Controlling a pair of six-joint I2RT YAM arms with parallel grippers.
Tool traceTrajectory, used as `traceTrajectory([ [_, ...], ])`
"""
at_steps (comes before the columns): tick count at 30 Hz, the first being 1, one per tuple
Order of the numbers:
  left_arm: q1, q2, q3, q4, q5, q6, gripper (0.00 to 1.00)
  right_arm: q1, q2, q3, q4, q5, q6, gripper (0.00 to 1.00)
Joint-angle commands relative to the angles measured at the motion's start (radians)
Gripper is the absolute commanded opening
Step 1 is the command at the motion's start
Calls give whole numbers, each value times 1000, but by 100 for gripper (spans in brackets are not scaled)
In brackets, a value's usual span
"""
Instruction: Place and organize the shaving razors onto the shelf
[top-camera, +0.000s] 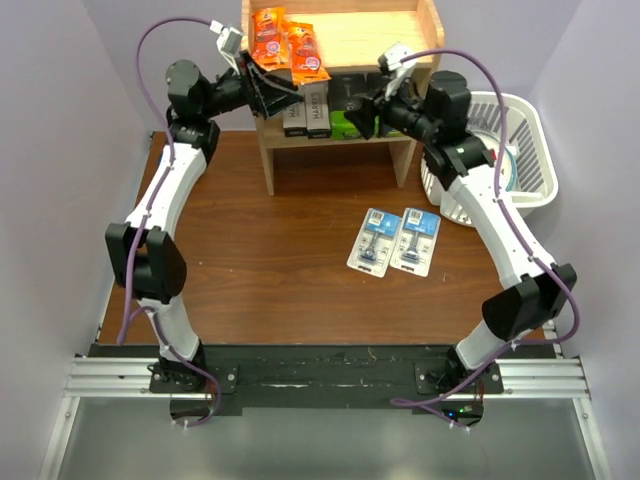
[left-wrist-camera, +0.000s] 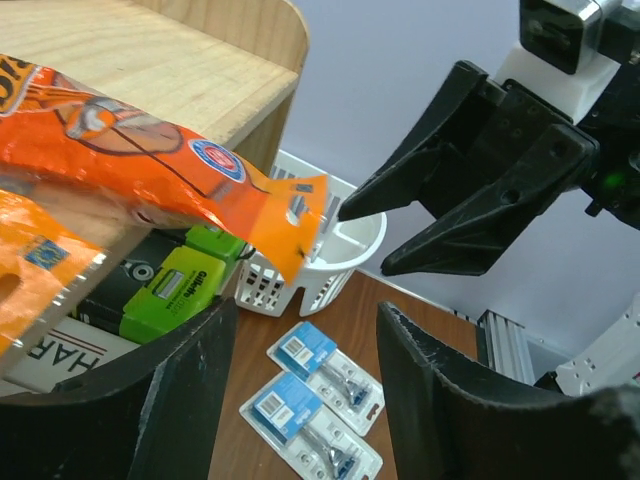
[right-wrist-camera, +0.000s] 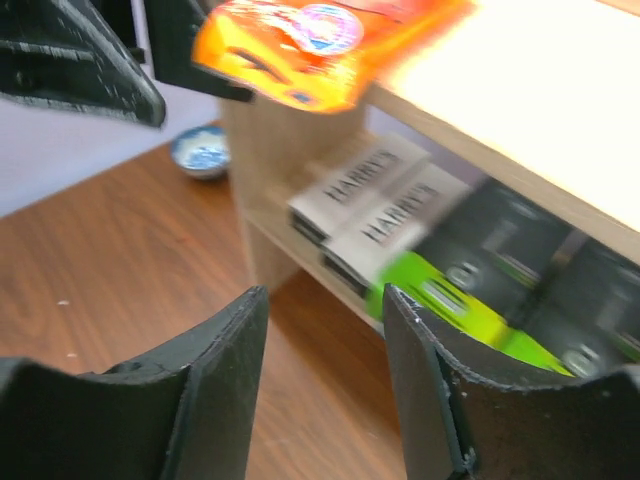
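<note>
Wood shelf (top-camera: 380, 40): left gripper (left-wrist-camera: 300, 400), right gripper (right-wrist-camera: 325, 390) jaws spread, empty. Blister cards (top-camera: 372, 240) before shelf; best pinch edge.

Two HARRY'S boxes (right-wrist-camera: 355, 180): "HARRY'S" in dark letters on each grey lid. Left wrist view catches only "HAR" on one. Green box (left-wrist-camera: 175, 290): small "Gillette" label. Snack packets (top-camera: 288, 45) and blister cards (top-camera: 395, 240): print unreadable.

Bright, even overhead light with only soft shadows on the brown table (top-camera: 300, 300); the top view is sharp, the left wrist view mostly clear, and the right wrist view smeared by blur, its shelf (right-wrist-camera: 540, 70) top glaring pale.
</note>
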Motion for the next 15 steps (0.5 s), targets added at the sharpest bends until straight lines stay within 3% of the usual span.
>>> traceTrajectory([
  [1, 5, -155, -85, 13, 37, 73, 64, 74, 41, 115, 69, -50, 46, 50],
  [8, 5, -333, -301, -71, 63, 166, 59, 103, 144, 238, 125, -40, 132, 28],
  [15, 5, -463, -444, -237, 41, 309, 58, 103, 237, 339, 153, -12, 159, 25],
])
